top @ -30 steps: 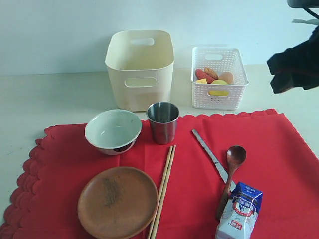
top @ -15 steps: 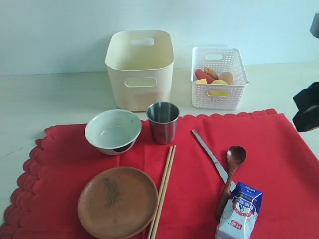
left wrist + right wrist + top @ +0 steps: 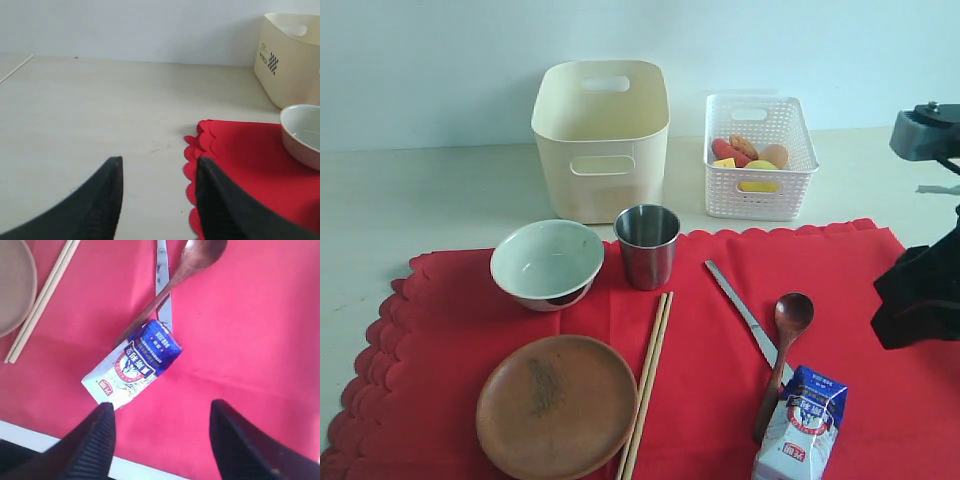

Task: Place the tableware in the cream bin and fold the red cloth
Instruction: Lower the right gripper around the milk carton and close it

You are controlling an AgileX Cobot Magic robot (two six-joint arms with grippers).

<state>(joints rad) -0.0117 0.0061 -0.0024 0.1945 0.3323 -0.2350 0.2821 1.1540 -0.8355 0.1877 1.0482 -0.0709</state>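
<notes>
The red cloth [image 3: 880, 290] lies spread on the table, and the tableware rests on it: a pale bowl [image 3: 547, 262], a steel cup [image 3: 647, 245], a brown wooden plate [image 3: 557, 405], chopsticks [image 3: 648, 390], a silver knife [image 3: 738, 308] and a dark wooden spoon [image 3: 786, 335]. The cream bin [image 3: 600, 140] stands behind the cloth. My right gripper [image 3: 161, 410] hangs open above the cloth [image 3: 260, 330], close to the milk carton [image 3: 137, 365], with nothing between its fingers. My left gripper [image 3: 159, 165] is open over bare table beside the cloth's scalloped edge [image 3: 235, 150].
A white lattice basket [image 3: 758, 160] with food items stands right of the cream bin. The milk carton [image 3: 800, 425] lies on the cloth's front right, against the spoon's handle. The right arm [image 3: 920, 295] fills the right edge of the exterior view.
The right arm has come down from the upper right corner to well above the cloth's right side. Nothing on the cloth has moved.
</notes>
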